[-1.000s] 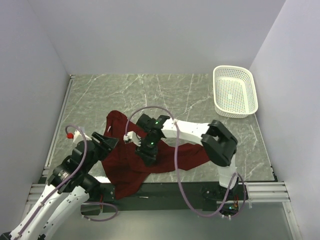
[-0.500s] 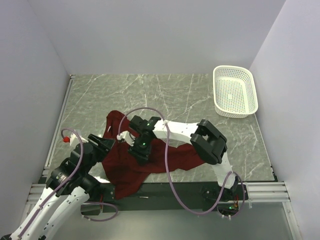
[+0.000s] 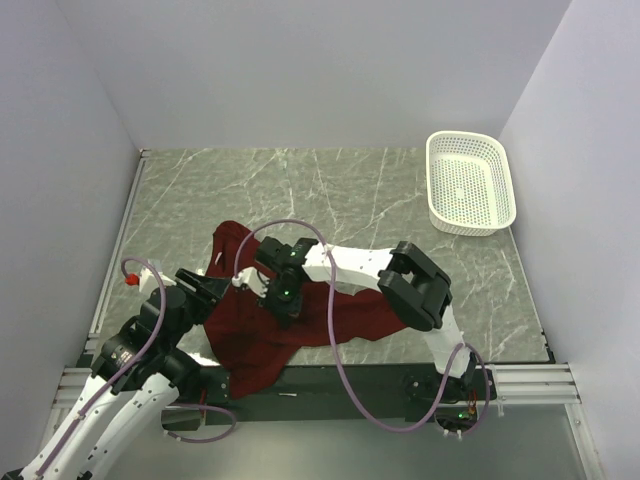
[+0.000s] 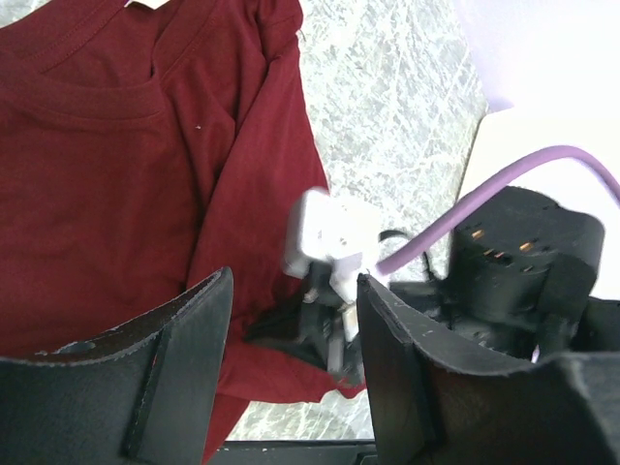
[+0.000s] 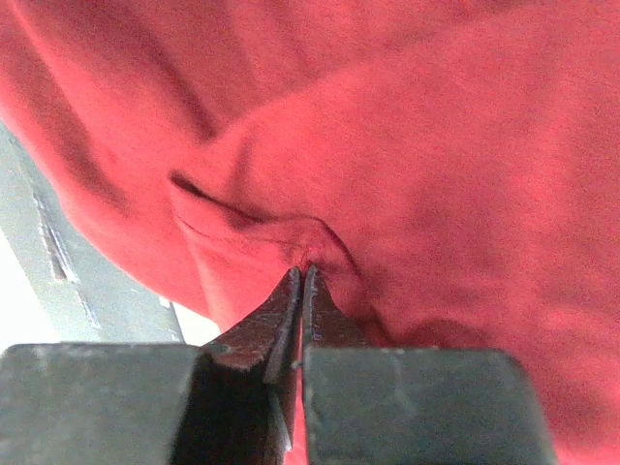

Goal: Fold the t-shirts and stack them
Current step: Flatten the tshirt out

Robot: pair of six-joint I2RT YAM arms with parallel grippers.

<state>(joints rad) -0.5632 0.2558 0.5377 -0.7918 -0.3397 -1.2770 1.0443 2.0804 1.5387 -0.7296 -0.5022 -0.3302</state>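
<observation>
At the near edge, the left arm leans in from the left. Its left gripper is spread wide and empty, just over the left side of the maroon t-shirt, which lies crumpled on the near half of the marble table. The right arm bends leftward, with the right gripper pointing down onto the shirt's middle. Only the right wrist view shows its fingers pressed together, pinching a fold of cloth. Only the left wrist view shows the collar. A white basket sits far right.
</observation>
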